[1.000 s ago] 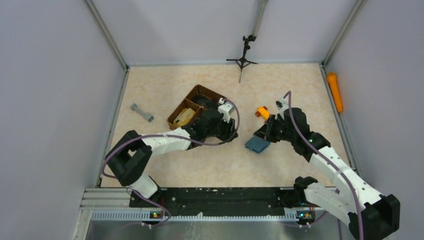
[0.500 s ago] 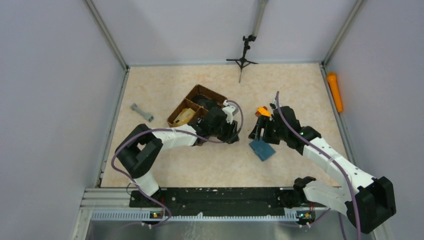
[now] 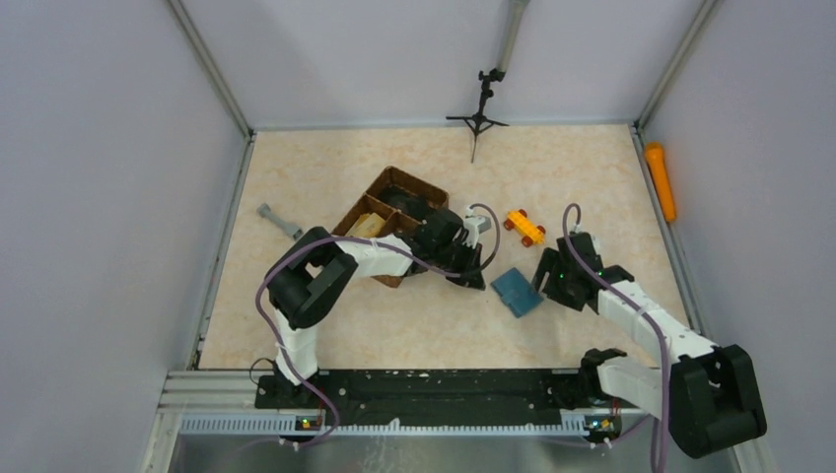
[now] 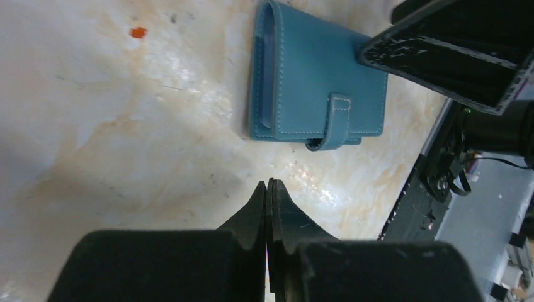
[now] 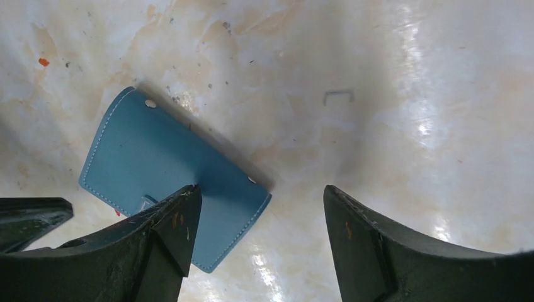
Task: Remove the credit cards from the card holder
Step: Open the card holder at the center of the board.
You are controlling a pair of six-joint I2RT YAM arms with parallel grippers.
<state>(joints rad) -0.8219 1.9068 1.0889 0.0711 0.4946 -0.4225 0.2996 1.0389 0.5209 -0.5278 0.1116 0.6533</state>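
Note:
The teal-blue card holder [image 3: 517, 292] lies flat on the table, folded, its strap tab closed [image 4: 318, 88]. No credit cards show; they are hidden. My left gripper [image 3: 475, 277] sits just left of the holder, low over the table, jaws shut with nothing visible between them [image 4: 269, 186]. My right gripper [image 3: 547, 278] is at the holder's right edge, open [image 5: 261, 196]. In the right wrist view its left finger [image 5: 170, 233] hangs over the holder's corner [image 5: 157, 157], and the other finger is over bare table.
A brown divided basket [image 3: 389, 212] stands behind the left arm. A yellow toy car [image 3: 523, 227] lies just beyond the holder. A grey part [image 3: 279, 221] is at the left, an orange cylinder [image 3: 661, 180] by the right wall, a black tripod [image 3: 478, 113] at the back.
My right gripper opened and dropped to the holder's right side. My left arm reached right toward the holder and its jaws closed. The holder turned slightly and lies flat.

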